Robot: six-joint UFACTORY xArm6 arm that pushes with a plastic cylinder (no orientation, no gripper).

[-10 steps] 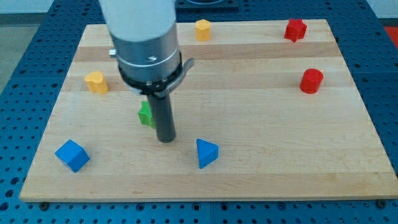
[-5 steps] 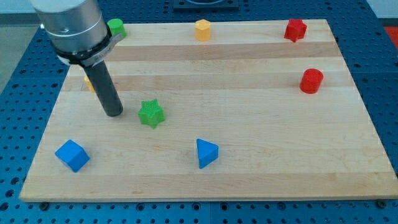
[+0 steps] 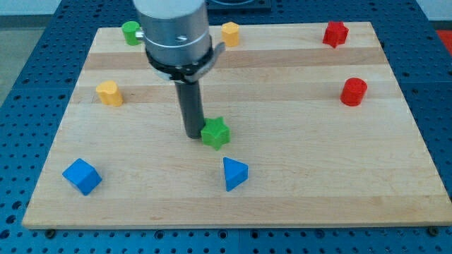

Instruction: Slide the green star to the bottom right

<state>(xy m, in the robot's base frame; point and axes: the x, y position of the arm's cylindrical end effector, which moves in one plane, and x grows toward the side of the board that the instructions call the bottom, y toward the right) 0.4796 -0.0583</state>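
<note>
camera view, the only one. wooden worktop (image 3: 282,190) on a blue perforated base (image 3: 21,63). no claw on this arm, so there is no claw state to tell; it ends in a straight dark rod under a grey and white arm body coming down from the view's top.

my tip (image 3: 193,134) sits on the worktop near the middle, a bit to the view's left of centre. it is just at the view's left edge of the green star (image 3: 215,132), touching it or very nearly, cannot tell which. rod stands upright.

green star is near the board's middle, slightly toward the view's bottom, well apart from the bottom right corner. blue triangle block (image 3: 234,173) lies just below and a little to the right of the star, near but apart.

blue cube (image 3: 82,176) at the view's bottom left, well apart from the tip. yellow block (image 3: 109,92) at the left side, shape rounded, hard to make out. green cylinder-like block (image 3: 131,32) at the top left, beside the arm body. orange block (image 3: 230,33) at the top centre, looks hexagonal, partly next to the arm's clamp. red star-like block (image 3: 336,33) at the top right. red cylinder (image 3: 354,92) at the right side, below the red star-like block.
</note>
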